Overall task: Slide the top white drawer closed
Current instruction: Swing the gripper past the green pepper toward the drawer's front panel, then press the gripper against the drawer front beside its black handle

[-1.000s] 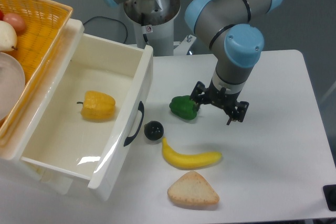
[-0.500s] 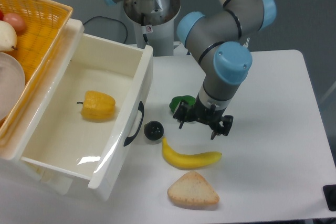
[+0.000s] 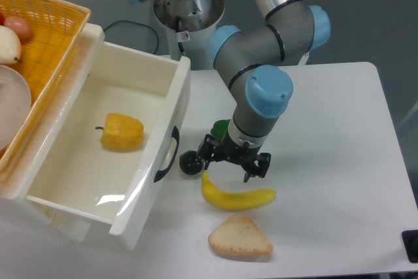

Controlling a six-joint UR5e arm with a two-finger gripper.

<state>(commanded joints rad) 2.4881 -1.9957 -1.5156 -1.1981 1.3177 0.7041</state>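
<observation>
Standing pulled far out at the table's left: top white drawer (image 3: 98, 155), glossy, with a black curved handle (image 3: 167, 154) on its front and a yellow pepper (image 3: 121, 132) lying inside. Hovering just right of that handle, above a banana (image 3: 236, 195): gripper (image 3: 233, 159), fingers spread apart, holding nothing.

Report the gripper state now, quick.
Gripper: open, fingers spread, holding nothing, above the table between the small black object and the banana, not touching the top white drawer.
</observation>
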